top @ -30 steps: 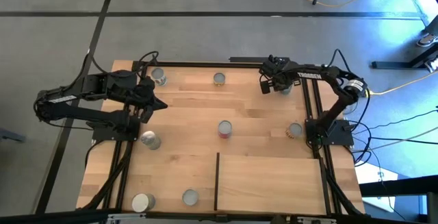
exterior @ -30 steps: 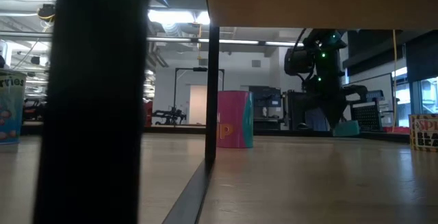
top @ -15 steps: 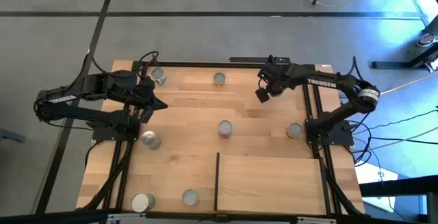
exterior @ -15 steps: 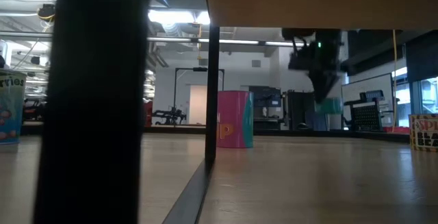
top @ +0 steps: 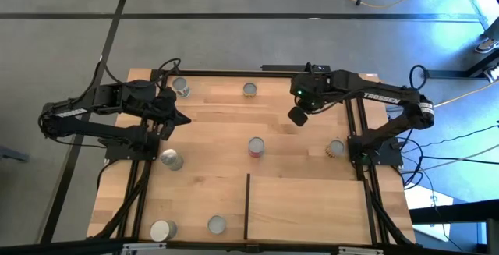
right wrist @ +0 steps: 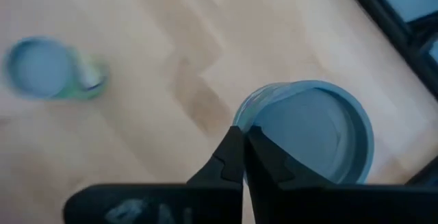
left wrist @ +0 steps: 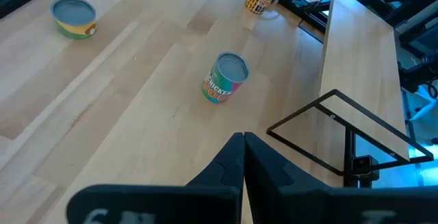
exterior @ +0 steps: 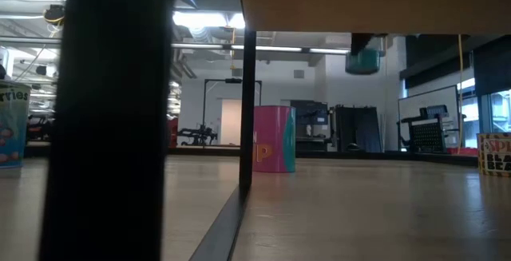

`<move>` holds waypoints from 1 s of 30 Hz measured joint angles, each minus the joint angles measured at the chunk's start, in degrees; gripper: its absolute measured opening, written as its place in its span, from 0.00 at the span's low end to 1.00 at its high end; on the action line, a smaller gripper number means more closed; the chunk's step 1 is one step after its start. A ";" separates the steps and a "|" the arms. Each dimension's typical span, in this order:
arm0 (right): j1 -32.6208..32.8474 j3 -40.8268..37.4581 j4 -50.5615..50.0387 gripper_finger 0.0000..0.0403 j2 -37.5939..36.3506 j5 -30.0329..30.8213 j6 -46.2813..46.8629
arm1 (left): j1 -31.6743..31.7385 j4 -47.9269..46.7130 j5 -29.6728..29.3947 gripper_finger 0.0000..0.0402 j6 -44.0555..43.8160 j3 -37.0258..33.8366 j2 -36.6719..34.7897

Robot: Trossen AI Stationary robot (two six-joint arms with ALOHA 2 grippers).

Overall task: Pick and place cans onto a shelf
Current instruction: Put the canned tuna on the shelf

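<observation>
Right gripper [top: 297, 115] raised clear of the worktop [top: 210, 130], over its far right part; fingers nearly together, pinching the rim of the held can [right wrist: 321, 135]. Same can seen in the low view hanging high, teal-sided [exterior: 363, 60], nothing under it. Not over the shelf [top: 308, 208], which lies at the near right, edged by a black strip [top: 247, 206] and bare on top.

Left gripper [top: 181, 119] parked over the left side of the worktop, fingers pressed shut, nothing between them.

Other cans all upright on the worktop, well apart:
- far-left can [top: 180, 88], beside the left arm
- far-middle can [top: 249, 90]
- red-pink can [top: 256, 146], mid-worktop, just beyond the shelf's far left corner
- right-edge can [top: 336, 147], near the right arm's base
- left can [top: 171, 160]
- two near-edge cans, whitish-topped [top: 163, 229] and grey-topped [top: 217, 224], left of the strip
</observation>
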 joint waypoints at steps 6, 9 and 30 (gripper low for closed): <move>6.15 4.94 -4.79 0.01 -0.02 -0.61 1.51 | 0.00 0.00 0.00 0.00 0.02 0.00 -0.01; 9.28 6.41 -5.04 0.01 -0.02 -1.53 1.43 | 0.02 0.00 0.00 0.00 0.07 0.00 -0.02; 33.35 10.05 -13.74 0.01 -0.02 -3.00 14.51 | 0.02 0.00 -2.91 0.00 0.09 0.00 0.00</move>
